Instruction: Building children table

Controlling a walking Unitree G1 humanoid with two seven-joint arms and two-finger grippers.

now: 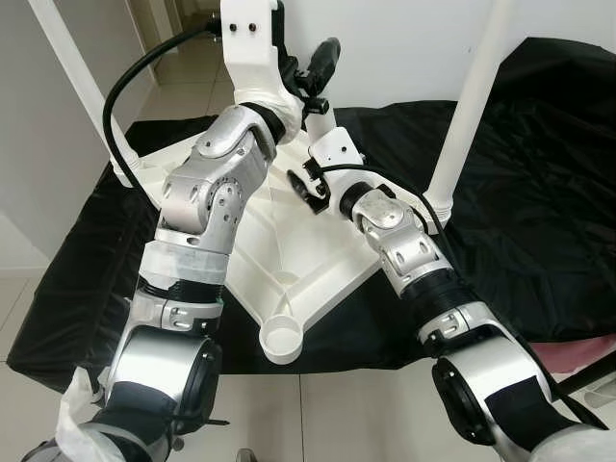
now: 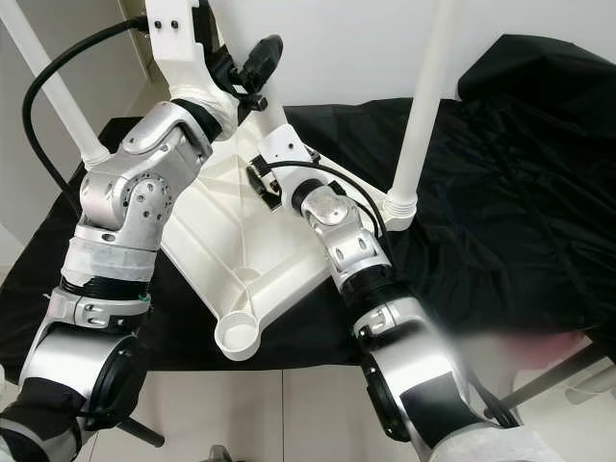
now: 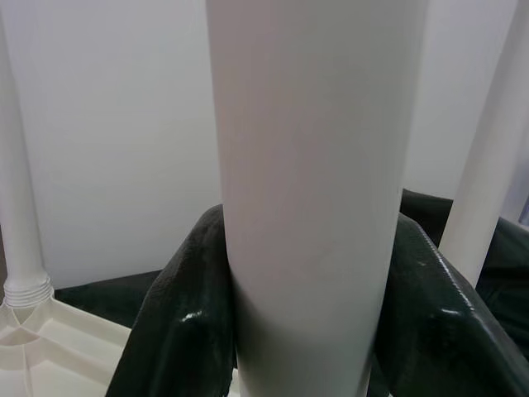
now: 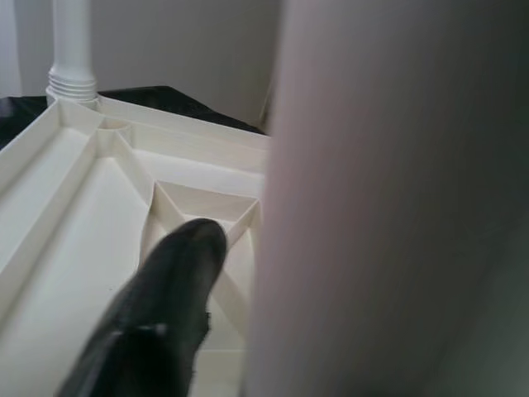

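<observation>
- Nearest, at the front corner of the upturned white tabletop (image 1: pixel 289 252): an open round socket (image 1: pixel 281 339), still without a leg.
- Lying underside up on a black cloth (image 1: pixel 539 192), ribs and rim showing. Moulded plastic by the look, so probably light and stiff, yet free to slide on the cloth if pushed sideways.
- Further in, right hand (image 1: pixel 310 185) low over the ribbed underside, close beside the foot of the leg being fitted. One black finger visible in the right wrist view alongside the tube; the other hidden, so cannot tell whether clamped or loose.
- Above it, left hand (image 3: pixel 310 331) clamped on that leg (image 3: pixel 314 124), a black finger (image 3: pixel 178 314) pressed to each side of the tube.
- Leg itself: a smooth, round, white tube, upright over the far part of the tabletop. Likely hollow and light, rigid enough not to bend, but slick, so liable to spin inside the grip when twisted.
- Best held square across the tube, low near the threaded end for control while turning, with the higher grip steadying against tilt. Worth pressing straight down to avoid cross-threading.
- To the sides: two legs already standing, one at the left corner (image 1: pixel 77 77) and one at the right corner (image 1: pixel 472 106), each seated in a ridged collar.
- Judged from this, two legs in, a third in hand, the front socket left.
</observation>
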